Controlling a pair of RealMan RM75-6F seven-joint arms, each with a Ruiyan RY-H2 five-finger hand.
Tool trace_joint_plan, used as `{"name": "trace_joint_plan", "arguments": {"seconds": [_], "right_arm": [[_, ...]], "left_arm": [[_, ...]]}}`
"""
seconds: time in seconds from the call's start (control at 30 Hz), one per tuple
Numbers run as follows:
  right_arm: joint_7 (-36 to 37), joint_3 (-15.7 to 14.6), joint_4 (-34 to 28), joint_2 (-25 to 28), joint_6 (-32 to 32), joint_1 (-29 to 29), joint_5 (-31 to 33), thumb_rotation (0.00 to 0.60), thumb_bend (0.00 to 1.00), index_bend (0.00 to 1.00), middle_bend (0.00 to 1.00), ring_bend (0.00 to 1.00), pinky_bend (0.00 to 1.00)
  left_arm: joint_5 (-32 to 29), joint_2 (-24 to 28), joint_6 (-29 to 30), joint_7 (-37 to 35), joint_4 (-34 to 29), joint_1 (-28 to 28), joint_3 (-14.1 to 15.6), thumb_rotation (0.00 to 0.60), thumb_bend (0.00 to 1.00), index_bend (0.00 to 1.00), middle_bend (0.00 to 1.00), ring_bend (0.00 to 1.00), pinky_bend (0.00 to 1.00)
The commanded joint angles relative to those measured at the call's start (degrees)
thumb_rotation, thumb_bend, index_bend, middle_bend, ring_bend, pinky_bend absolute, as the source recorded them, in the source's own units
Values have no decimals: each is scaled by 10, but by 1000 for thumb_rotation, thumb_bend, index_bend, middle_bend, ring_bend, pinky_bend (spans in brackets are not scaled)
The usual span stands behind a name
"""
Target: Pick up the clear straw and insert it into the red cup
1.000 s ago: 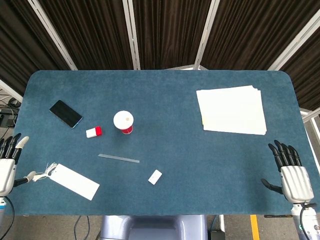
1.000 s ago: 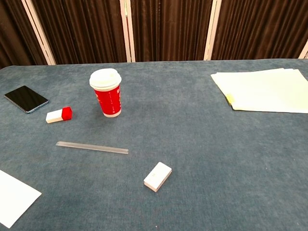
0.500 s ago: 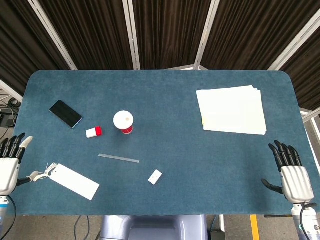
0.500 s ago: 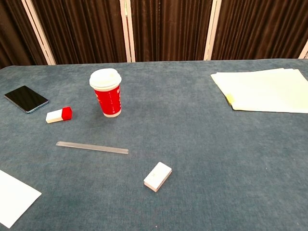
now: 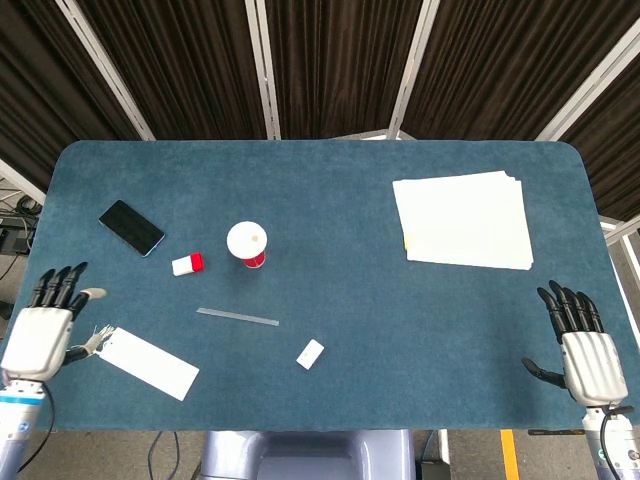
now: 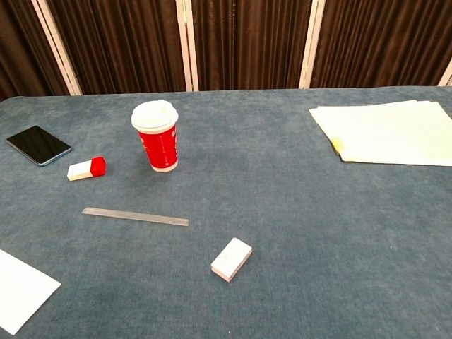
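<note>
The clear straw (image 5: pixel 237 317) (image 6: pixel 135 216) lies flat on the blue table, a little in front of the red cup (image 5: pixel 247 244) (image 6: pixel 156 136), which stands upright with a white lid. My left hand (image 5: pixel 44 326) hovers at the table's front left edge, fingers spread, holding nothing, well to the left of the straw. At the front right corner, my right hand (image 5: pixel 582 347) is open and empty, far from both objects. Neither hand shows in the chest view.
A black phone (image 5: pixel 131 227) lies at the left. A small white and red block (image 5: pixel 188 264) sits beside the cup. A white block (image 5: pixel 310 353) lies in front of the straw. A white tag (image 5: pixel 147 362) lies by my left hand. Paper sheets (image 5: pixel 464 219) cover the right.
My left hand has moved right and inward over the table's front left edge. The right hand, straw and cup have not moved.
</note>
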Motion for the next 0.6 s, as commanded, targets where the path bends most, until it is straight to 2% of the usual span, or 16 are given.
{"name": "trace_joint_plan", "arguments": {"seconds": [0.03, 0.23, 0.47, 0.6], "right_arm": [[1, 0, -1, 1, -1, 0, 2, 600, 118, 0, 0, 0, 0], [8, 1, -3, 2, -5, 0, 6, 600, 118, 0, 0, 0, 0], [16, 3, -5, 4, -11, 2, 15, 600, 119, 0, 0, 0, 0], [20, 5, -6, 5, -16, 3, 20, 600, 120, 0, 0, 0, 0]], "left_arm": [[-18, -21, -42, 40, -24, -29, -8, 600, 294, 413, 0, 0, 0], [-75, -74, -99, 100, -30, -74, -31, 600, 329, 479, 0, 0, 0], [-172, -148, -164, 172, -7, -139, -70, 600, 333, 488, 4, 0, 0], [-210, -184, -179, 205, 10, -167, -81, 600, 334, 493, 12, 0, 0]]}}
